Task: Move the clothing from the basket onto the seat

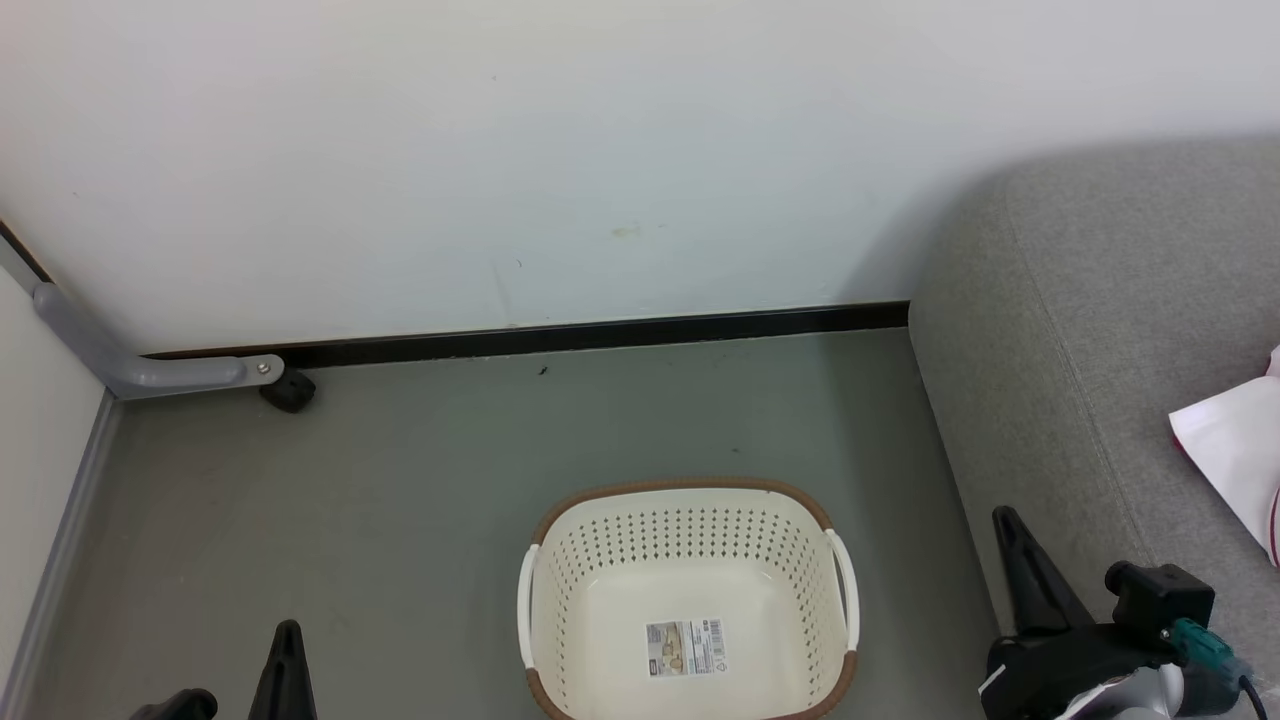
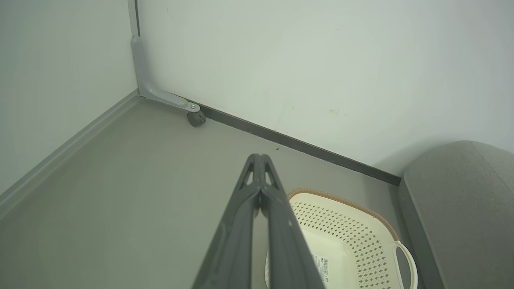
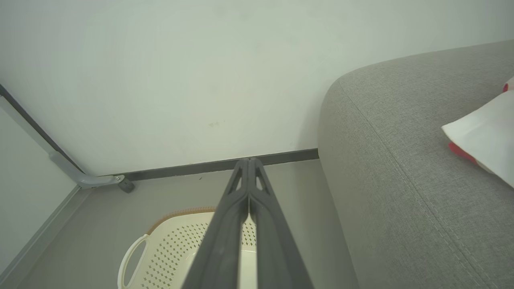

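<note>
left gripper [image 2: 260,160] hanging low at the robot's left, fingers pressing together at the tips, right gripper [image 3: 249,162] hanging low at its right, fingers likewise pressing together

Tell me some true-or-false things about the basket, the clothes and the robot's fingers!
1. The basket is full of clothes. False: only a paper label shows inside it.
2. Red and white clothing lies on the seat. True.
3. The left fingers are spread wide open. False: they are pressed together, holding nothing.
4. The basket stands on the floor beside the seat. True.
5. The right fingers are gripping the clothing. False: they are shut on nothing, apart from the clothing.
</note>
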Controlling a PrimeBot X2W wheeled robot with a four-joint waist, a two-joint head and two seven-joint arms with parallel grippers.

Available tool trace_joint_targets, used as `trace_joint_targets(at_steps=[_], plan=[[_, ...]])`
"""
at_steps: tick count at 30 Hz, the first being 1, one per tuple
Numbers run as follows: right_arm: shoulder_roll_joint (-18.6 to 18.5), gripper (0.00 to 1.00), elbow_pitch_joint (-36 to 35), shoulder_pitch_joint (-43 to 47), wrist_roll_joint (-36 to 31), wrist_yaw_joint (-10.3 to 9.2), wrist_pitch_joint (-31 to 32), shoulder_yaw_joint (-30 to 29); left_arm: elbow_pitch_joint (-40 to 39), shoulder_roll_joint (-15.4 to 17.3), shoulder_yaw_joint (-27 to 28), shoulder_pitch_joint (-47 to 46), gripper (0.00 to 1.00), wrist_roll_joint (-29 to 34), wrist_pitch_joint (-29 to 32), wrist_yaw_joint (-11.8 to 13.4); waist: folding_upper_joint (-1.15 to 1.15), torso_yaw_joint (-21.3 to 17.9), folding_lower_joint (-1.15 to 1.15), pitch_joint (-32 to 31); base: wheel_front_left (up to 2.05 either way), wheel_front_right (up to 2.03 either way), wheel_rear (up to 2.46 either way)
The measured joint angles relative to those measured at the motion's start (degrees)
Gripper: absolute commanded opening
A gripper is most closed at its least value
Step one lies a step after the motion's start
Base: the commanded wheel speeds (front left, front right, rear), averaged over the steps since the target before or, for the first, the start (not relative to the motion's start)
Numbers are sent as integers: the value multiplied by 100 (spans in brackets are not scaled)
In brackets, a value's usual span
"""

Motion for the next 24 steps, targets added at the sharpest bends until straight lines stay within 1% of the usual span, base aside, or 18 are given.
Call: trace_joint_targets(at_steps=[13, 17, 18, 24], plan=[[12, 0, -79, 0, 1220, 0, 308, -191, -8, -119, 180, -29, 0, -792, 283, -160, 0, -37, 0, -30, 0, 0, 0], [15, 0, -119, 1, 1555, 0, 405, -245, -12, -153, 229, -42, 0, -988, 375, -172, 0, -48, 0, -39, 0, 0, 0], [16, 0, -130, 1, 1630, 0, 434, -261, -12, -157, 245, -43, 0, -1040, 390, -215, 0, -50, 0, -41, 0, 0, 0], [22, 0, -175, 1, 2135, 0, 555, -346, -22, -205, 332, -77, 0, -1388, 514, -291, 0, -66, 0, -54, 0, 0, 0]])
